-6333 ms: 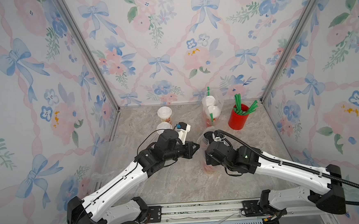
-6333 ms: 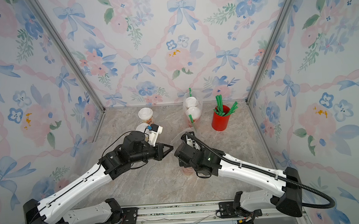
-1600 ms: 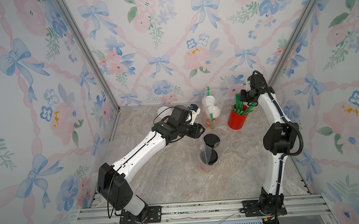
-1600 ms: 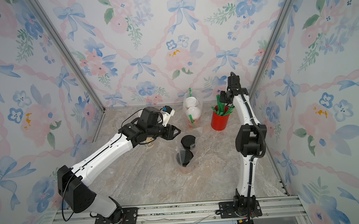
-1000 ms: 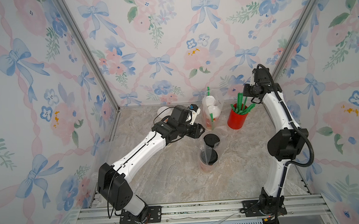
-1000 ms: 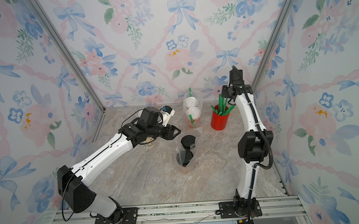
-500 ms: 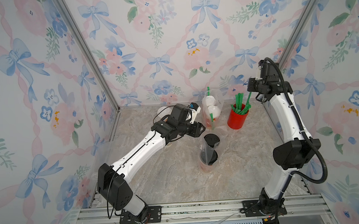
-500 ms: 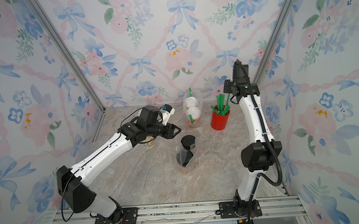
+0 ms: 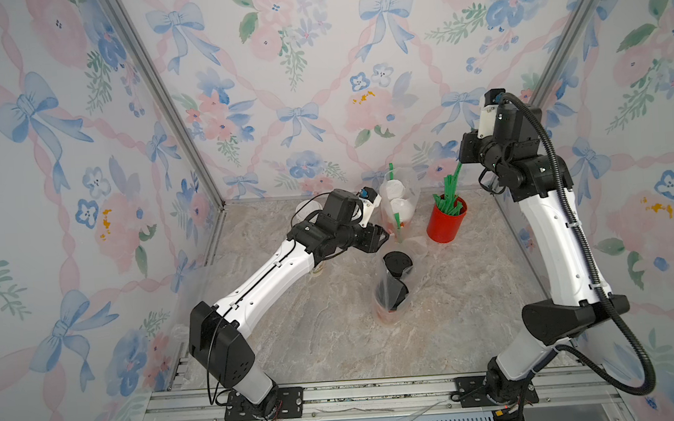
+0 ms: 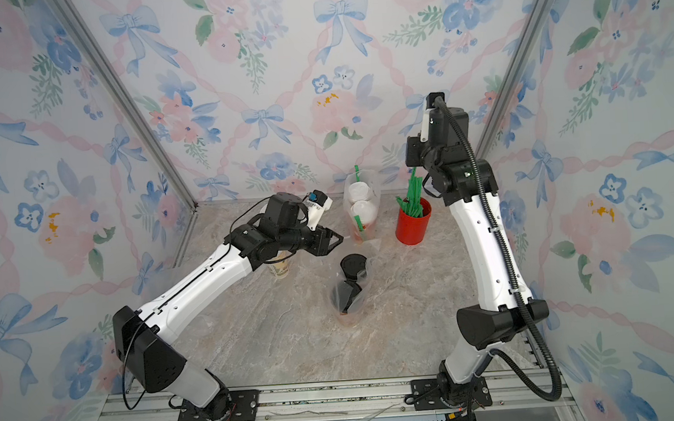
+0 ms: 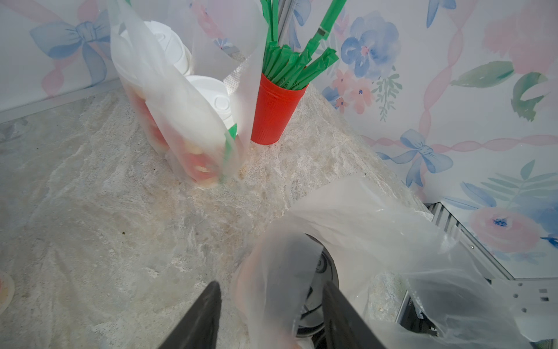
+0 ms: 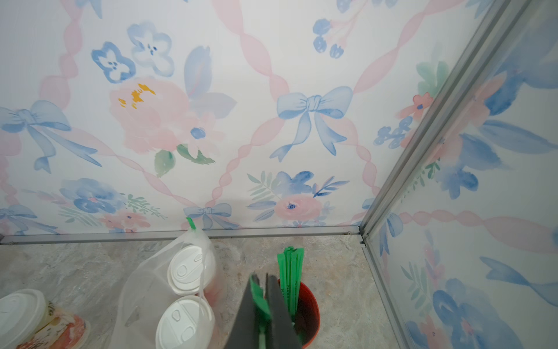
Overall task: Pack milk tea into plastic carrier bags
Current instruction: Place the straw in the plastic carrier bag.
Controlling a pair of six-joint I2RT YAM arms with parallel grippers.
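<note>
Milk tea in two tall black-lidded red paper cups sits in the near thin clear plastic carrier bag on the surface. Left pincer is released, jaws straddling the bag's film. Farther back, right pincer is clenched on a green wrapped straw above the plain red straw cup. I'd keep the mouth spread and lower the straw upright beside the lids.

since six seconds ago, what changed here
The right arm rose from the bag of black-lidded cups to the back right; its jaws shut on a green straw above the red cup. The left arm reached farther back. That bag, the bag of white-lidded cups and the red cup stayed put.
</note>
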